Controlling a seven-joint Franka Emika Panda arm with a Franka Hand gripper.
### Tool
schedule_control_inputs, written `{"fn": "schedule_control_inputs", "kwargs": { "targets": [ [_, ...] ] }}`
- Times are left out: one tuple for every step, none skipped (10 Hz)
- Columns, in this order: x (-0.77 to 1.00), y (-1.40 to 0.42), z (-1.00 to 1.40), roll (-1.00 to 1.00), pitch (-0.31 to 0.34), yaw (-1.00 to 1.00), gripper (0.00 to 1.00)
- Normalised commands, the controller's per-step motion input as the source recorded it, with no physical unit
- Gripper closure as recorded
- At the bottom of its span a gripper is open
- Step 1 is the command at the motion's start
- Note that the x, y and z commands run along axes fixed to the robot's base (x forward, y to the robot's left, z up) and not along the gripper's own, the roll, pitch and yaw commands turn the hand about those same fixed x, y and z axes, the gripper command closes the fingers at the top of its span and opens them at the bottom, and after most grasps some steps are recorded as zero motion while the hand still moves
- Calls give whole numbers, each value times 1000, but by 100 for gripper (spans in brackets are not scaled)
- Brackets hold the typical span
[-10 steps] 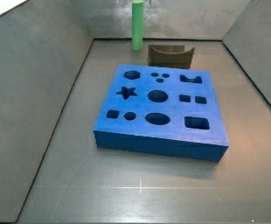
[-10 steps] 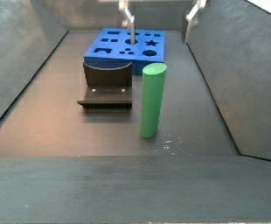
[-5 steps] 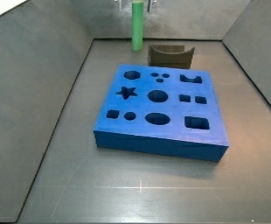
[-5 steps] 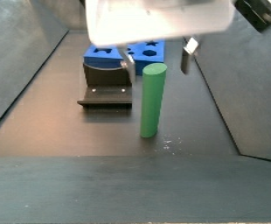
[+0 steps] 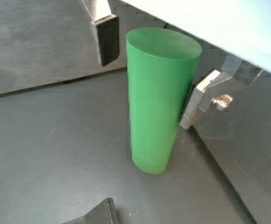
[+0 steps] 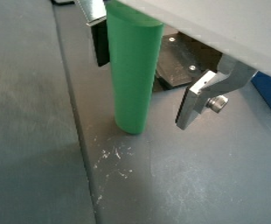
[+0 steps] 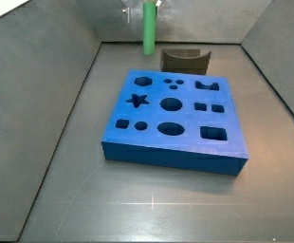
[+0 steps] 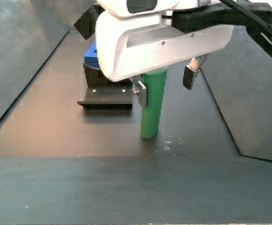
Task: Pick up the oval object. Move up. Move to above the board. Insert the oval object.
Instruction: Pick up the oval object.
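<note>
- Since 0.5 s ago the gripper [image 8: 160, 82] has dropped lower, so its 2 fingers now straddle the upper part of the oval object [image 8: 152, 104], which has not moved.
- Jaws are open: in both wrist views one silver plate is right up against the peg and the other stands beside it with a gap, holding nothing yet.
- Upright on the grey floor [image 6: 184, 184], the peg [image 6: 131, 72] sits beside the small dark brown box [image 8: 107, 95], well apart from the blue board [image 7: 175, 118].
- It looks stiff, light and smooth, likely somewhat slippery; I would clamp across its narrow sides near the top, leaving the lower end free for inserting.
- Floor is flat, matt and scuffed near the peg's foot; the sloped walls leave clear room to lift straight up.
</note>
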Motion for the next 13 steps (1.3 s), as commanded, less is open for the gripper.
{"fn": "schedule_control_inputs", "kwargs": {
  "targets": [
    [0, 0, -100, -156, -60, 360, 0],
    [0, 0, -26, -160, -69, 666, 0],
    [0, -34, 0, 0, -1, 0, 0],
    [151, 0, 17, -27, 0, 80, 0],
    [500, -46, 157, 13, 121, 254, 0],
    [477, 0, 237, 9, 129, 214, 0],
    [0, 0, 0, 20, 0, 0, 0],
    [0, 0, 0, 0, 0, 0, 100],
    [0, 0, 0, 0, 0, 0, 100],
    [0, 0, 0, 0, 0, 0, 100],
    [0, 0, 0, 0, 0, 0, 100],
    [0, 0, 0, 0, 0, 0, 100],
    [0, 0, 0, 0, 0, 0, 100]
  ]
}}
